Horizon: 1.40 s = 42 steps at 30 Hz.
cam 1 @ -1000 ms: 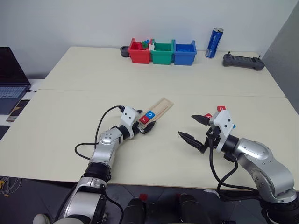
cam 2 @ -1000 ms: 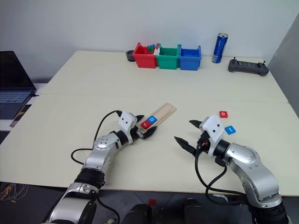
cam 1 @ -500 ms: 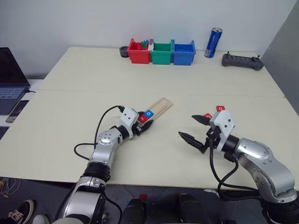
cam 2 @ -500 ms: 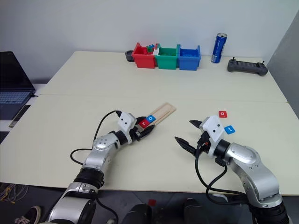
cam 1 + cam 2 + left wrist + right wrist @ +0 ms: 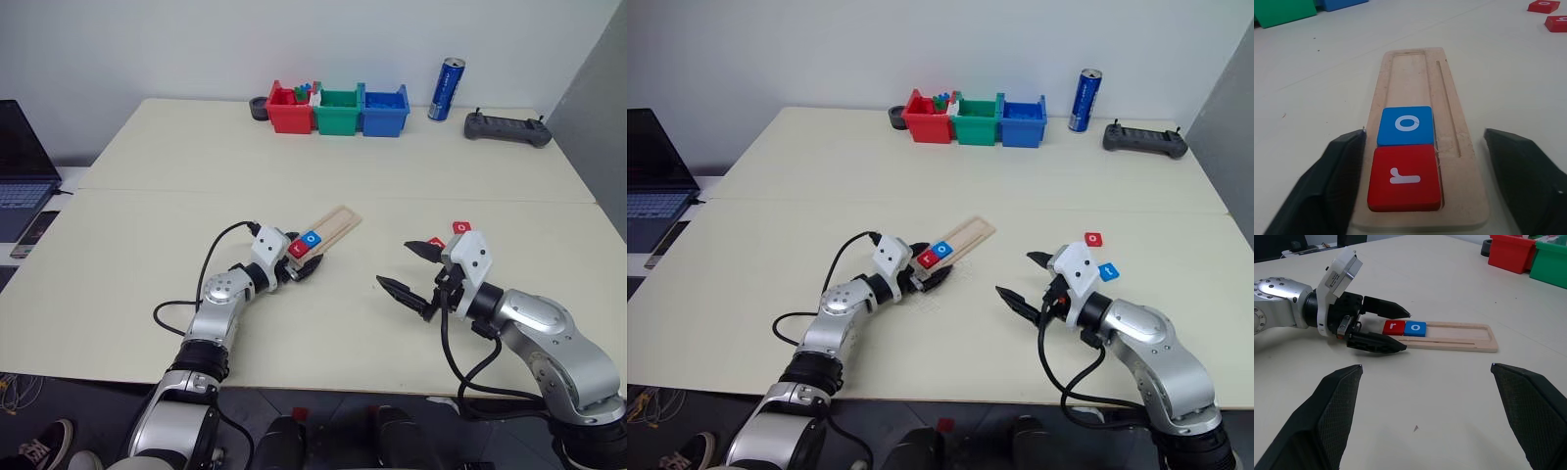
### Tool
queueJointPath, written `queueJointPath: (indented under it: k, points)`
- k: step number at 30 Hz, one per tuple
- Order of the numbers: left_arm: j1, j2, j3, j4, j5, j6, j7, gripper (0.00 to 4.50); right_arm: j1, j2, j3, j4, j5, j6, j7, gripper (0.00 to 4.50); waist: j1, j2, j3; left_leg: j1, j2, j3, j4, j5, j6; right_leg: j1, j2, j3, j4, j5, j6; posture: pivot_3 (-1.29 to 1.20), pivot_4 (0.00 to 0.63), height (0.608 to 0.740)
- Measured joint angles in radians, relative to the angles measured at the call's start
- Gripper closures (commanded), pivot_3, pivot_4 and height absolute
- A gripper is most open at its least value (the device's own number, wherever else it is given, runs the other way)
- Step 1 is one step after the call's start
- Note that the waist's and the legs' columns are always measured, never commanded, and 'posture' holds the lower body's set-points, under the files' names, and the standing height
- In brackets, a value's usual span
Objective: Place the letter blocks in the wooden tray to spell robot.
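Observation:
The wooden tray (image 5: pixel 1410 73) lies slantwise at the table's middle. At its near end sit a red letter block "r" (image 5: pixel 1404 177) and, touching it, a blue "o" (image 5: pixel 1405 125). My left gripper (image 5: pixel 299 266) is open and straddles that end, one finger close beside the tray's side and the other well apart, holding nothing. My right gripper (image 5: pixel 394 262) hovers open and empty to the right of the tray. Behind it on the table lie a red block "o" (image 5: pixel 1095 238), a blue block (image 5: pixel 1108 270) and another red block (image 5: pixel 1556 23).
Red (image 5: pixel 292 108), green (image 5: pixel 338 110) and blue (image 5: pixel 385 108) bins stand at the far edge, with a blue can (image 5: pixel 447 88) and a black controller (image 5: pixel 508 128) to their right. A laptop (image 5: pixel 22 162) sits off the table's left side.

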Motion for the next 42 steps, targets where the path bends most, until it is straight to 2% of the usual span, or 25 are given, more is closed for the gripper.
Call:
queueJointPath:
  k: [10,27,35,40,42]
  points:
    - [-0.040,0.009,0.004,0.064,0.008,-0.018,0.013,0.02,-0.009,0.000,0.000,0.008,0.000,0.000,-0.001,0.00,0.000,0.000,0.000,0.000,0.000,0.000,0.000,0.000,0.000,0.000,0.000,0.000,0.000,0.000,0.000,0.00,0.150,0.740]
    - [-0.078,0.032,0.006,0.101,0.001,0.047,-0.092,0.02,-0.020,0.001,0.000,0.008,0.002,0.001,-0.021,0.00,-0.004,0.000,0.000,0.001,0.000,0.000,0.000,0.000,0.000,0.000,0.000,0.000,0.000,0.000,0.000,0.00,0.150,0.740]
    - [-0.092,0.031,0.003,0.125,0.001,0.059,-0.088,0.02,-0.023,0.002,-0.001,0.008,0.007,0.003,-0.040,0.00,-0.005,0.001,-0.001,0.008,0.000,-0.001,-0.001,0.000,0.000,0.009,0.000,-0.001,-0.001,0.000,0.000,0.00,0.150,0.740]
    - [-0.093,0.031,0.007,0.129,0.001,0.072,-0.081,1.12,-0.026,0.002,-0.001,0.008,0.009,0.004,-0.042,0.00,-0.010,0.000,-0.001,0.013,0.000,-0.001,-0.001,0.000,0.000,0.014,0.000,-0.001,-0.002,-0.001,0.002,0.00,0.150,0.740]
    - [-0.092,0.032,0.009,0.127,0.001,0.075,-0.080,1.11,-0.028,0.002,-0.002,0.010,0.010,0.003,-0.042,0.00,-0.011,0.000,-0.001,0.013,0.000,-0.001,-0.001,0.000,0.000,0.015,0.000,-0.001,-0.002,-0.001,0.002,0.00,0.150,0.740]
